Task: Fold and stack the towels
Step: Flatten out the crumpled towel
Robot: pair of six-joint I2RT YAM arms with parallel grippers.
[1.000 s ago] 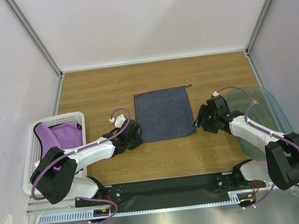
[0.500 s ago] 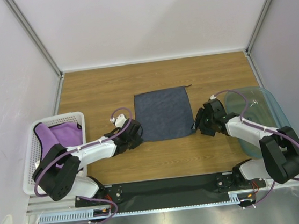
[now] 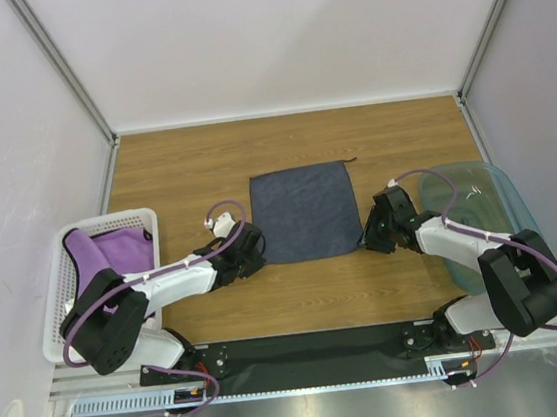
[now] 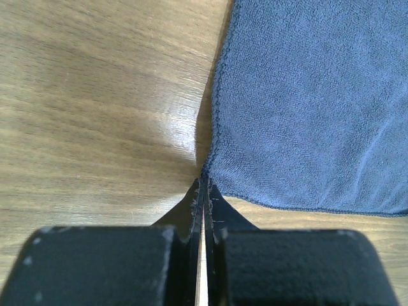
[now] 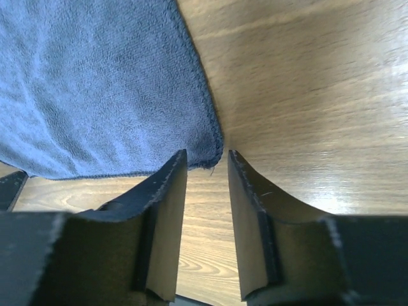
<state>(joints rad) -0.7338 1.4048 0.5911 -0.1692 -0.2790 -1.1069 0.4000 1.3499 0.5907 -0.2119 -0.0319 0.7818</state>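
partly hidden — purple towel in basket

One navy towel, one purple towel, one basket, one bin.

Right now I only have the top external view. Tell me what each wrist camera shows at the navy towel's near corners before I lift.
Observer: In the left wrist view, the left gripper has its jaws shut, with the tips meeting the near left corner of the navy towel.
Operator: Confirm the fabric is caught.
Observer: I cannot tell; the corner ends right at the closed tips.
Operator: Report the right side.
Observer: The right gripper is open. Its fingers straddle the near right corner, which lies on the table between them.
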